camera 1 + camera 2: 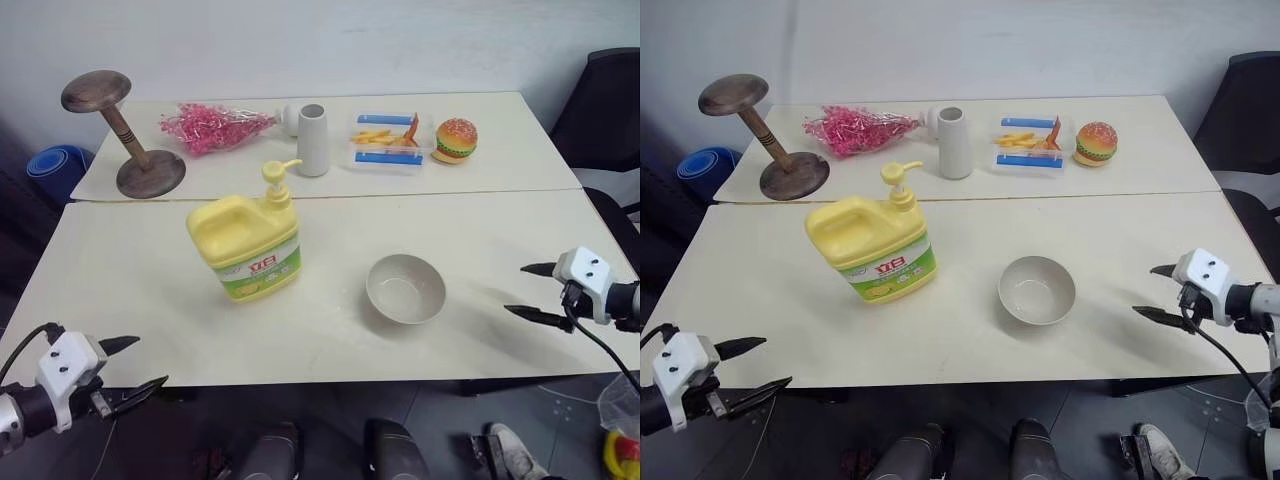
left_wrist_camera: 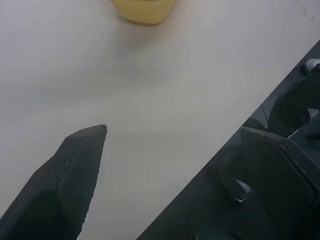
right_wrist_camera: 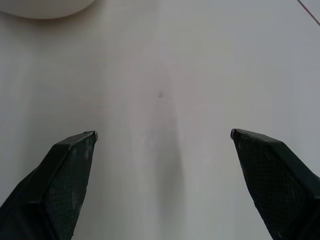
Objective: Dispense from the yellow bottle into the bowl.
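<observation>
**Yellow jug and bowl sitting untouched, both pincers spread wide**

Yellow plastic is the first thing that pops: the yellow bottle (image 1: 247, 244) stands upright on the near table (image 1: 130, 300), left of the middle, pump nozzle pointing right and its green-and-white label facing the front edge. The bowl (image 1: 405, 288) sits right of it, roughly mid-table, well apart from the jug and empty as far as anyone can see.

The left gripper (image 1: 128, 366) hangs at the front left corner, just off the front edge, fingers spread apart with nothing between them. The right gripper (image 1: 530, 290) hovers over the right edge of the table, also wide apart and holding nothing, pointing in toward the bowl but well short of it.

On the far table behind: a dark wooden stand (image 1: 130, 135) near the left end, a pink bundle (image 1: 210, 126), a white cup (image 1: 312, 140) just behind the jug's pump, a clear tray of fries (image 1: 385, 140) and a toy burger (image 1: 455, 139) toward the right end.
</observation>
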Motion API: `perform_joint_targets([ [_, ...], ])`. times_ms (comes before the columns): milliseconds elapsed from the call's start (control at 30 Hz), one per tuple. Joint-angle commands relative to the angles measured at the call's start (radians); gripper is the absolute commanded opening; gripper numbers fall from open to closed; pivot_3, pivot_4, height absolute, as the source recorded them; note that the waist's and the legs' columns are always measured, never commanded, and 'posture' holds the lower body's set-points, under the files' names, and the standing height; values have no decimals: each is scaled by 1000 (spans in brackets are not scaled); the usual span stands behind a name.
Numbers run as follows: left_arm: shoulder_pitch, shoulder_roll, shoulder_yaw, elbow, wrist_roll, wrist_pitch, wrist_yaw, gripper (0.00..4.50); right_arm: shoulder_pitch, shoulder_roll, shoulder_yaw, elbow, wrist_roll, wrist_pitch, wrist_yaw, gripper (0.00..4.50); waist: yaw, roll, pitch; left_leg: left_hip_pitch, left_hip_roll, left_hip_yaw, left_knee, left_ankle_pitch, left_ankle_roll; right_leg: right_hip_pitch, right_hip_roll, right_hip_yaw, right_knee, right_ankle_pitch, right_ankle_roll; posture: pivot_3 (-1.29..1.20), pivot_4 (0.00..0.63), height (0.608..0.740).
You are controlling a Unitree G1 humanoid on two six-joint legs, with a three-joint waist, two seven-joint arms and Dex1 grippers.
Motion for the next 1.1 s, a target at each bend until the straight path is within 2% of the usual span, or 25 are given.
perform_joint_targets([
  [33, -4, 14, 16, -5, -4, -26, -13, 4500, -13, -21, -12, 20, 3, -23, 2, 4460, 0, 0, 0, 0, 0, 0, 0, 0, 0, 0, 0, 0, 0, 0, 0, 0, 150, 740],
  [300, -55, 17, 8, -36, -42, 69, 14, 4500, -23, 1, -11, 29, 5, -17, -16, 4460, -1, 0, 0, 0, 0, 0, 1, 0, 0, 0, 0, 0, 1, 0, 0, 0, 150, 740],
  [400, -68, 33, 24, -68, -105, 142, -8, 4500, -25, -1, -16, -4, 33, 46, 18, 4460, -1, 0, 0, 0, 0, 0, 1, 0, 0, 0, 0, 0, 1, 0, 0, 0, 150, 740],
  [667, -37, 185, 117, -283, -343, 355, -172, 4500, 65, 17, -41, -447, 196, 282, 46, 4460, -1, 0, 0, 0, 1, -1, 3, -2, -1, 0, 0, 0, 3, 0, -1, 0, 150, 740],
  [733, -104, 302, 135, -381, -465, 442, -212, 4500, 101, 32, 10, -691, 253, 357, 59, 4460, 1, 0, 0, 0, 2, -1, 3, -2, -1, 0, 0, 0, 3, 0, -1, 0, 150, 740],
  [800, -183, 380, 117, -415, -544, 489, -221, 4500, 121, 39, 55, -837, 271, 394, 73, 4460, 4, 0, 0, -2, 3, -4, 6, -2, -2, 0, -1, 0, 4, -1, -2, 0, 150, 740],
  [900, -279, 438, 45, -410, -559, 497, -231, 4500, 117, 46, 101, -900, 257, 408, 82, 4460, 3, 0, 0, -2, 2, -3, 7, -3, -2, 0, 1, 0, 5, -1, -2, 0, 150, 740],
  [967, -322, 459, 7, -408, -556, 495, -239, 4500, 107, 49, 125, -906, 242, 393, 91, 4460, 2, 0, 0, -2, 1, -3, 6, -4, -1, 0, 1, 0, 5, -1, -2, 0, 150, 740],
  [1100, -465, 485, -133, -395, -551, 466, -258, 4500, 30, 67, 244, -801, 131, 228, 179, 4460, 0, -1, 1, -2, 1, -2, 6, -4, -1, -1, 2, 0, 4, -1, -2, 0, 150, 740],
])
